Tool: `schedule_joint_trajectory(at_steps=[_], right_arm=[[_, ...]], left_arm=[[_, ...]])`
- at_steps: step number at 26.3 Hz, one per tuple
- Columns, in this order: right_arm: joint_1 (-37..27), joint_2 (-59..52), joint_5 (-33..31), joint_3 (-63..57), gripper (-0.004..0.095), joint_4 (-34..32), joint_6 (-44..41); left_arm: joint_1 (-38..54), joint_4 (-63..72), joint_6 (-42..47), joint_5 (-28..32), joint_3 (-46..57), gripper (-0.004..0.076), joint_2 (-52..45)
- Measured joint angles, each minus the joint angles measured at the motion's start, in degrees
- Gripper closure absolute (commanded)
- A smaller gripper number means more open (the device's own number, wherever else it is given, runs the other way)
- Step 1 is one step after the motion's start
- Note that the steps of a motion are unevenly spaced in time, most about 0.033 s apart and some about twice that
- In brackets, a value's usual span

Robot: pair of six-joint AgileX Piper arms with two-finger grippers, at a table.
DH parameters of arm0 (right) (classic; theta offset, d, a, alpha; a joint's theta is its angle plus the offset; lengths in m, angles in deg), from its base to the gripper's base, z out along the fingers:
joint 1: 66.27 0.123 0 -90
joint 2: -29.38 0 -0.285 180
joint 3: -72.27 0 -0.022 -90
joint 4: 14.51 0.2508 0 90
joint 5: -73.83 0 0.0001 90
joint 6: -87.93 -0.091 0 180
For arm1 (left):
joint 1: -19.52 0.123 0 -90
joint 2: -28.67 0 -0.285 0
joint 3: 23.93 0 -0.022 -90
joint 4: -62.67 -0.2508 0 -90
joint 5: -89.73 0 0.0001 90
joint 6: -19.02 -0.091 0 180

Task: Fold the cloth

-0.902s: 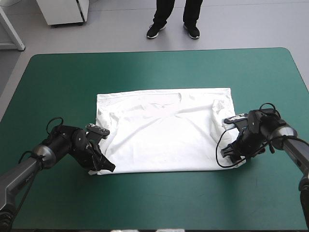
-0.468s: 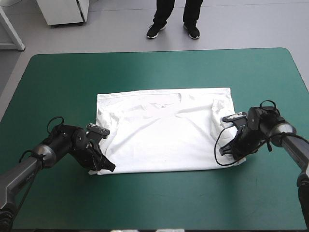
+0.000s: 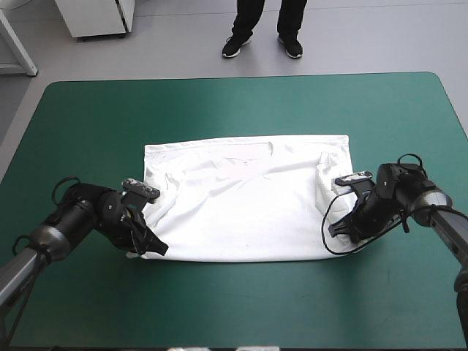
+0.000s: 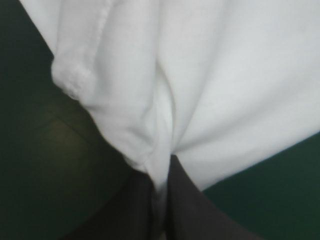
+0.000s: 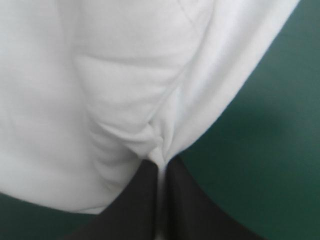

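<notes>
Left jaws and right jaws both clamp tight on the T-shirt (image 3: 248,205) at its near corners, the left having just risen a little, so the hem looks taut and ready to lift.

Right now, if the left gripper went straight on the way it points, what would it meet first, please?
The T-shirt: the left gripper is shut on its near-left corner, and more white cloth lies directly ahead.
</notes>
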Motion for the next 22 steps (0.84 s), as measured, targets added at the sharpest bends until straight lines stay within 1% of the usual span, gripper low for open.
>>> schedule_joint_trajectory(at_steps=[5, 13, 16, 22], right_arm=[[0.05, -5.16, -3.28, 4.93, 0.0921, -0.04, -0.92], [0.11, -9.00, -11.03, 14.24, 0.0921, -0.15, -2.43], [0.11, -9.98, -12.34, 16.93, 0.0921, -0.22, -2.77], [0.11, -10.10, -12.23, 20.83, 0.0921, -0.29, -3.11]], left_arm=[[0.00, -0.53, 0.00, -2.24, -5.33, 0.0733, -4.39], [0.00, -2.77, 0.00, -8.27, -12.50, 0.0733, -4.68], [0.00, -3.20, 0.04, -9.74, -15.22, 0.0733, -4.68], [0.00, -5.80, 1.55, -9.64, -19.00, 0.0733, -4.68]])
